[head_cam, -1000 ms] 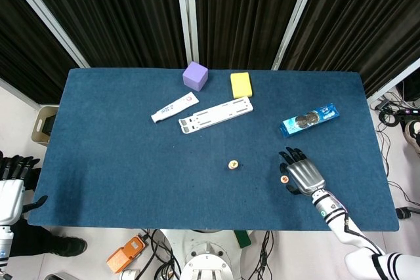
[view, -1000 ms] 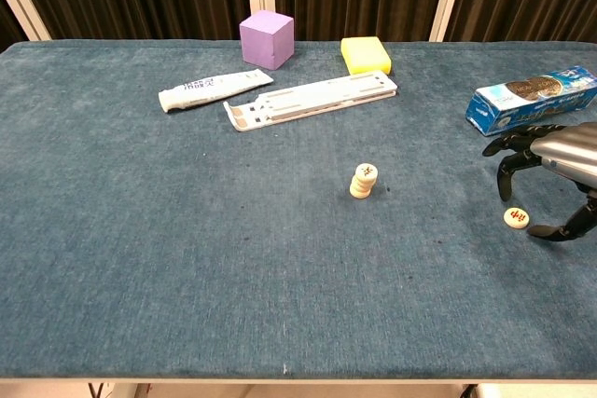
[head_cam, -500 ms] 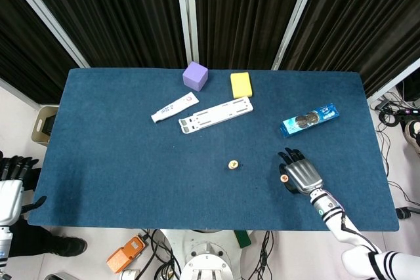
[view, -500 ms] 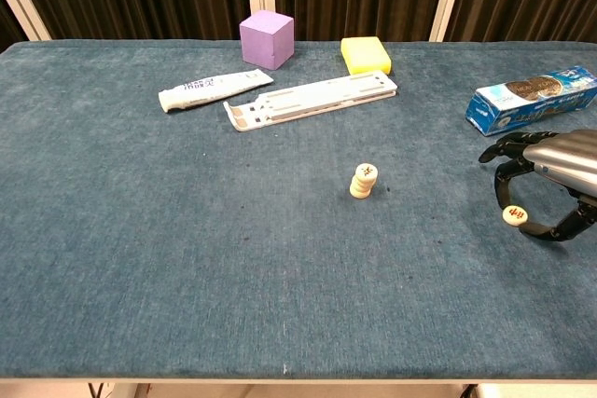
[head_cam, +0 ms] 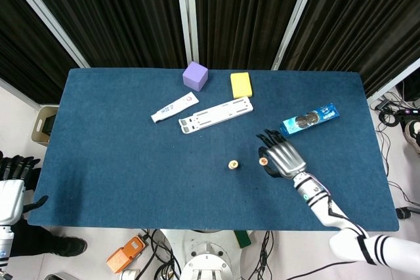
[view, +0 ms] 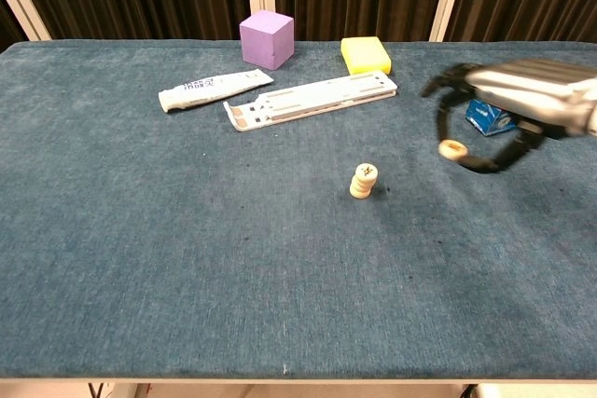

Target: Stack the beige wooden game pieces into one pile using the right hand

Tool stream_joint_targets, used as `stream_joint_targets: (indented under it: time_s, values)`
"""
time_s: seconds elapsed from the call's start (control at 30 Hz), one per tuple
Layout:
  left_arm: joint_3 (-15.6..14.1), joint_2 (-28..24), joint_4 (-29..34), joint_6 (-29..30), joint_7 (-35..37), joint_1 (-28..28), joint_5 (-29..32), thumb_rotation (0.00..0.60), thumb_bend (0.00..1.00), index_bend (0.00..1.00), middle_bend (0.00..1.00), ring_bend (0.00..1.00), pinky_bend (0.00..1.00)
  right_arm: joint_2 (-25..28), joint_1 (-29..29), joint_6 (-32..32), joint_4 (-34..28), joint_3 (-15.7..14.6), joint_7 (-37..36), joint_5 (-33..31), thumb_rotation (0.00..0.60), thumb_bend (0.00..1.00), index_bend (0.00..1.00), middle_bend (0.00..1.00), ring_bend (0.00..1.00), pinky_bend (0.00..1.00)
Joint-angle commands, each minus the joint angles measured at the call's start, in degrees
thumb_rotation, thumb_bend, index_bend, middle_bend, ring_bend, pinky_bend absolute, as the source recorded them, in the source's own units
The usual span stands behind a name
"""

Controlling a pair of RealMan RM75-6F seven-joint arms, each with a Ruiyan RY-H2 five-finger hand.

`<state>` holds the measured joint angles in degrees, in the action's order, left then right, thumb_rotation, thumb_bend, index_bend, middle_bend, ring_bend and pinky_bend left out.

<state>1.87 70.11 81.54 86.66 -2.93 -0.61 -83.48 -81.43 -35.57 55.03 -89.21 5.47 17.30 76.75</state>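
Note:
A short pile of beige wooden game pieces (view: 364, 181) stands near the middle of the blue table; from above the pile (head_cam: 232, 164) shows as one disc. My right hand (view: 511, 100) hovers above the table to the right of the pile and pinches one beige piece (view: 452, 149) between thumb and finger. In the head view that right hand (head_cam: 280, 159) holds the piece (head_cam: 262, 160) a little right of the pile. The dark fingers and white body of my left hand (head_cam: 14, 166) show, off the table's left edge.
Along the back lie a purple cube (view: 267, 39), a yellow sponge (view: 366, 54), a white tube (view: 214, 89) and a long white plastic strip (view: 312, 100). A blue biscuit packet (head_cam: 310, 119) lies behind my right hand. The table's blue cloth (view: 187, 258) spreads across the front.
My right hand closed on the loose piece at the table's right, lifted it off the cloth and carried it left toward the pile. The left hand stayed put.

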Motion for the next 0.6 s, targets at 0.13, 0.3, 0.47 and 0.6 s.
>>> stream_joint_targets:
  time_s: [0.13,0.3,0.47,0.6]
  values:
    - [0.1,-0.1,0.0,-0.1,0.0,-0.1,0.1,0.600,0.00,0.18,0.14,0.08,0.00,-4.0,-3.7,-3.4,0.1,1.3,5.0,-2.0,0.600,0.53,0.55,0.18,0.08,0.15]
    - [0.0,0.0,-0.4,-0.2,0.3,0.1,0.4,0.600,0.00,0.18,0.14,0.08,0.00,-6.5,-5.0,-3.9,0.9,1.4,7.5,-3.3,0.600,0.53,0.55,0.18,0.08,0.15]
    - [0.0,0.2,-0.9,-0.3,0.7,0.2,0.6,0.600,0.00,0.18,0.14,0.08,0.00,-7.8,-5.6,-3.6,1.8,1.6,8.6,-4.3,0.600,0.53,0.54,0.18,0.08,0.15]
    - [0.0,0.2,-1.1,-0.4,0.8,0.2,0.6,0.600,0.00,0.18,0.14,0.08,0.00,-8.4,-6.1,-3.5,2.0,1.6,8.9,-4.6,0.600,0.53,0.53,0.18,0.08,0.15]
